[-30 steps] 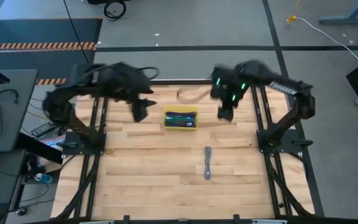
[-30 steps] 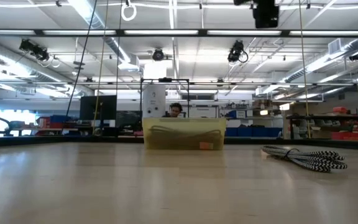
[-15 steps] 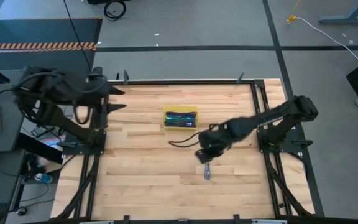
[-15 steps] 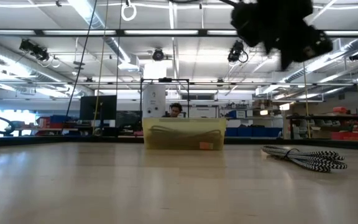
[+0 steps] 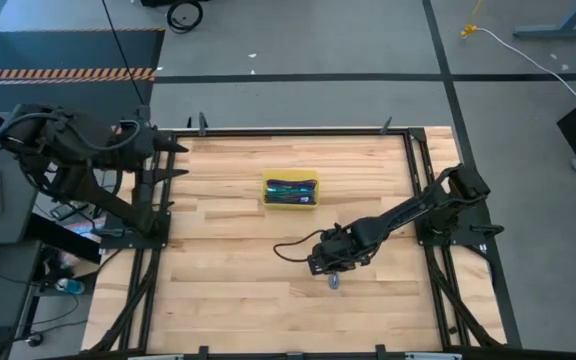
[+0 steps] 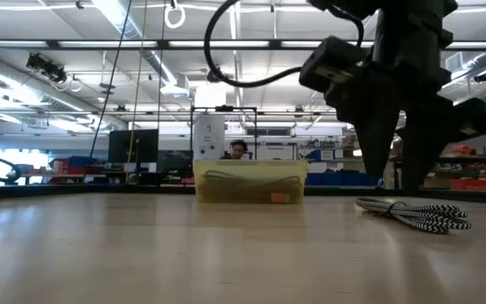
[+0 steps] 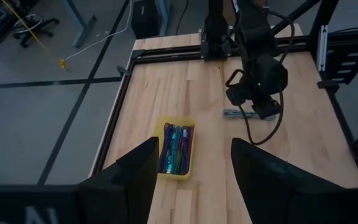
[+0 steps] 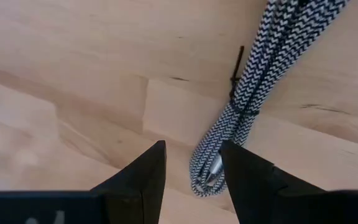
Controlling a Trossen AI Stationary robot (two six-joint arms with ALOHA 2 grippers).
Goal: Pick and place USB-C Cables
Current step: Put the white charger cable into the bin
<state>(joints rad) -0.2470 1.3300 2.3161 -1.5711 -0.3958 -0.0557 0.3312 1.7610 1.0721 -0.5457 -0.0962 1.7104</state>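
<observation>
The right tool hangs low over the wooden counter, its two dark fingers parted and empty, poised directly above a black-and-white braided cable bundle lying flat on the boards. In the right wrist view the looped end of that bundle sits just ahead of the gap between the fingers, not touching either one, with a thin dark tie around its middle. From above, only the lower tip of the bundle shows past the tool. In the low view the bundle rests on the counter to the right of the yellow tray, well apart from it. The tray stands toward the counter's far middle and holds several coloured cables packed side by side, green, blue and maroon among them. The left tool waits at the counter's far left edge, raised clear of the surface, its fingers spread open and holding nothing.
</observation>
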